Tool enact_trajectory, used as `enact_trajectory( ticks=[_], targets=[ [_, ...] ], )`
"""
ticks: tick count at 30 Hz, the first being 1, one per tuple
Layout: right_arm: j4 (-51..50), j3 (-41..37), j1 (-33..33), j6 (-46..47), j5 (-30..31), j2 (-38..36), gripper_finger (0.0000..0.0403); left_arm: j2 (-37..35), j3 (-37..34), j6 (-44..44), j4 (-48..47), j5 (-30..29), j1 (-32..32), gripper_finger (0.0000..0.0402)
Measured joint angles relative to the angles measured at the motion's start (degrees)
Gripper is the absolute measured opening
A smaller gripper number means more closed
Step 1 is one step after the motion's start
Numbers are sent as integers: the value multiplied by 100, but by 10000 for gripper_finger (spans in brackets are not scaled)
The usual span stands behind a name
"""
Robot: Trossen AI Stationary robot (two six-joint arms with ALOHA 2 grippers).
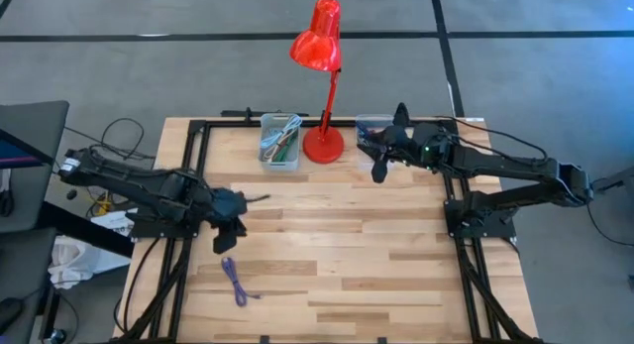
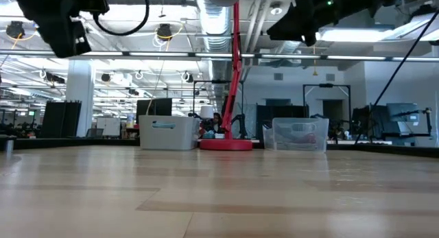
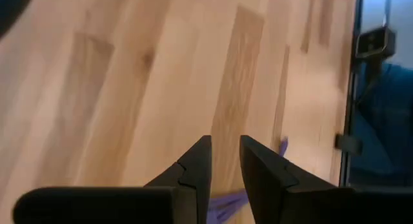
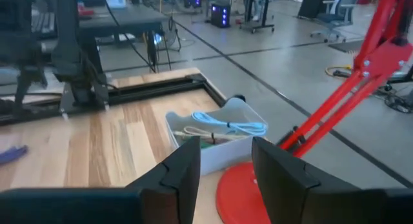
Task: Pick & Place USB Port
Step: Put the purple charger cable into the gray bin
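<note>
Wooden table [image 1: 337,255] with a black frame, seen from above. Two dark arms over it, one from each side. Red desk lamp [image 1: 319,76] standing at the far edge, middle, round base on the wood. Just left of the base, a clear bin [image 1: 279,143] holding coiled cables; just right of it, a second clear bin [image 1: 369,129], partly hidden by the right arm.

Left tool [image 1: 230,235] hanging above the left part of the table, well clear of the surface in the low view, fingers [image 3: 193,175] parted by a narrow gap with nothing between them. Right tool [image 1: 389,144] raised near the far edge by the second bin, pointing toward the lamp, fingers [image 4: 184,169] spread apart and empty.

Purple USB cable [image 1: 236,282] lying loose on the wood near the left front, just nearer than the left tool, touching neither tool.
</note>
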Motion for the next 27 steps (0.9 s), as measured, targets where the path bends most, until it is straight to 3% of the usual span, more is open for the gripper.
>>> enact_trajectory(
  ticks=[15,27],
  targets=[
    [108,-2,166,16,0,138,133,2102,0,-1919,-128,222,-1480,128],
    [183,0,256,-130,0,219,136,2885,0,-3668,-59,256,-1927,129]
  ],
)
